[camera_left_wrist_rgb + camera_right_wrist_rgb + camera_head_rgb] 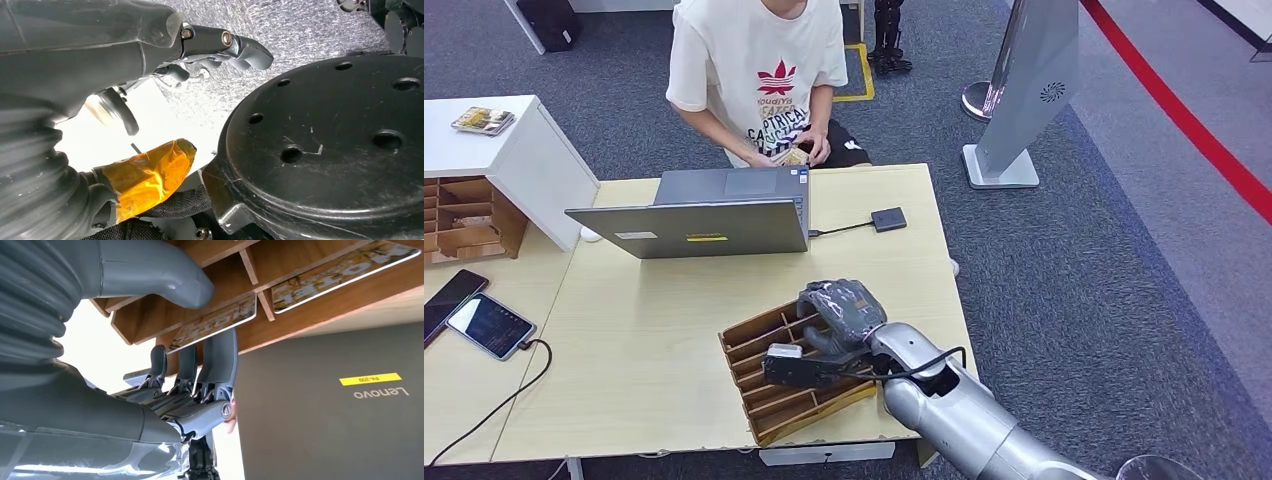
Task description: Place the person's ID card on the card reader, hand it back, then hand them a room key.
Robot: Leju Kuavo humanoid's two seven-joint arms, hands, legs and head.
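One right hand (839,318) over wooden slotted rack (764,345) at table's (644,350) 5 o'clock; fingers (220,357) reach key card (215,322), grip uncertain. Left hand (165,47) curled, holding nothing.

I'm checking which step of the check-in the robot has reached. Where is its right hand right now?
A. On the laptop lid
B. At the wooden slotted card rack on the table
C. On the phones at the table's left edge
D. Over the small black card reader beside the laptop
B: the right hand is at the wooden card rack, fingers reaching at a hotel key card in its slots.
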